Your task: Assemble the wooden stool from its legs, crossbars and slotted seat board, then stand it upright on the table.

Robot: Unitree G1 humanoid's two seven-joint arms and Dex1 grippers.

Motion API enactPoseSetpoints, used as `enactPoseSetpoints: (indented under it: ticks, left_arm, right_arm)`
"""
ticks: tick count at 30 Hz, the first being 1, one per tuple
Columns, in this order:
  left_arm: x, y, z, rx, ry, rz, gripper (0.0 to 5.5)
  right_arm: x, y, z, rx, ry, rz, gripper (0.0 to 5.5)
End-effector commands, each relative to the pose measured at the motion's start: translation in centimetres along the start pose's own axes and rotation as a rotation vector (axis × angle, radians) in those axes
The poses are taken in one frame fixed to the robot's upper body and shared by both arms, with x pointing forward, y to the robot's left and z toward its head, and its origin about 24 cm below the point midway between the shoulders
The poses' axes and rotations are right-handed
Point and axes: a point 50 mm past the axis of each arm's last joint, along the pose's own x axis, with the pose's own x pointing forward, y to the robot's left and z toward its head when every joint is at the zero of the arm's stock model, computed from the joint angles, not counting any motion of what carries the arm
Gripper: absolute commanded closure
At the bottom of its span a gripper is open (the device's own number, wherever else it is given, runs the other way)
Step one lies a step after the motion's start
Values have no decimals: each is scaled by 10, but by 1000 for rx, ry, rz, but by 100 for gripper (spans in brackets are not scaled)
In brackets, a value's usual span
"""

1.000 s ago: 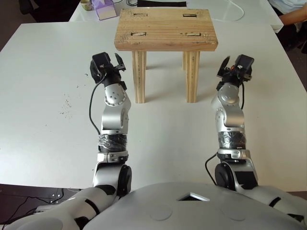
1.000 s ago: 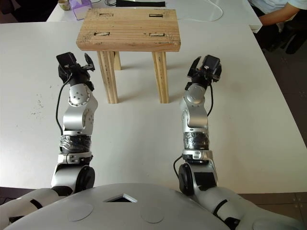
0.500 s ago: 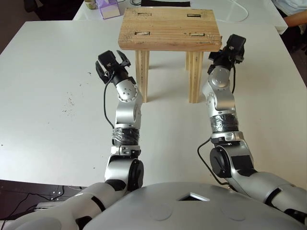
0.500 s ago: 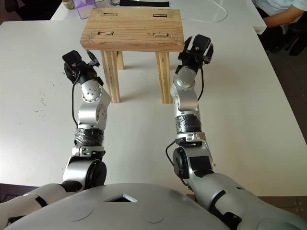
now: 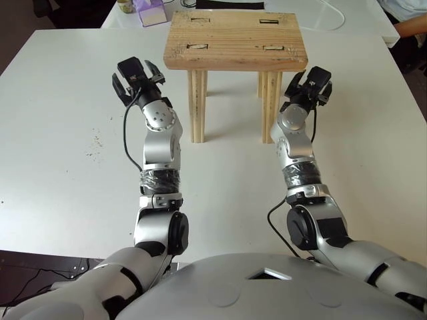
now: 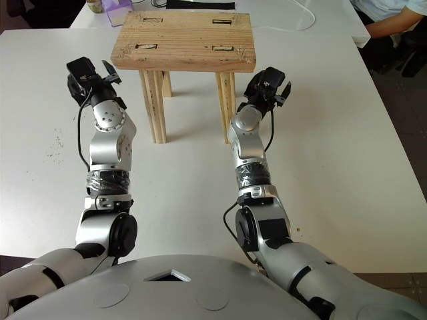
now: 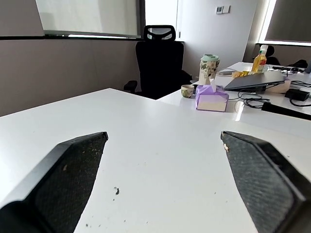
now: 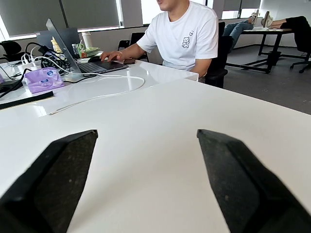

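The white worktop (image 5: pixel 60 107) stretches across the whole scene. The wooden stool (image 5: pixel 233 60) stands upright on its far middle part, all of its feet on the surface. Its slotted seat board (image 5: pixel 235 39) lies level on top, and the four slots near its corners are each filled by a leg end. The two front legs, the left one (image 5: pixel 196 107) and the right one (image 5: pixel 269 107), run straight down from the board to the worktop. The rear legs show partly behind them.

The left end effector (image 5: pixel 137 75) is raised above the worktop to the left of the stool, apart from the left front leg. Its two fingers (image 7: pixel 73 179) are spread wide, with bare worktop between them, and they grip nothing. The right end effector (image 5: pixel 307 85) is held up near the right end of the seat board, just outside the right front leg. It does not touch the wood. Its fingers (image 8: pixel 243 184) are also spread wide, again with bare worktop between them and nothing held.

A purple tissue box (image 5: pixel 148 11) sits on the neighbouring table beyond the stool. A few dark specks (image 5: pixel 97 141) lie on the worktop, left of the left arm.
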Motion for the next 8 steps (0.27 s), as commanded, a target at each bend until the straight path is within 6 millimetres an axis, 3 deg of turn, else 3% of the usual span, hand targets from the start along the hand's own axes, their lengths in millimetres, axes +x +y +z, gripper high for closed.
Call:
enactPoseSetpoints:
  ticks: [1,5,8]
  left_arm:
    - [6,-6,4,-80,9,20,118]
    - [7,-11,12,-139,-11,9,118]
    - [6,5,12,-170,-55,83,118]
  right_arm:
    - [-5,35,32,137,-65,57,171]
    - [-2,29,32,190,-56,38,171]
    - [0,16,22,159,-25,-8,171]
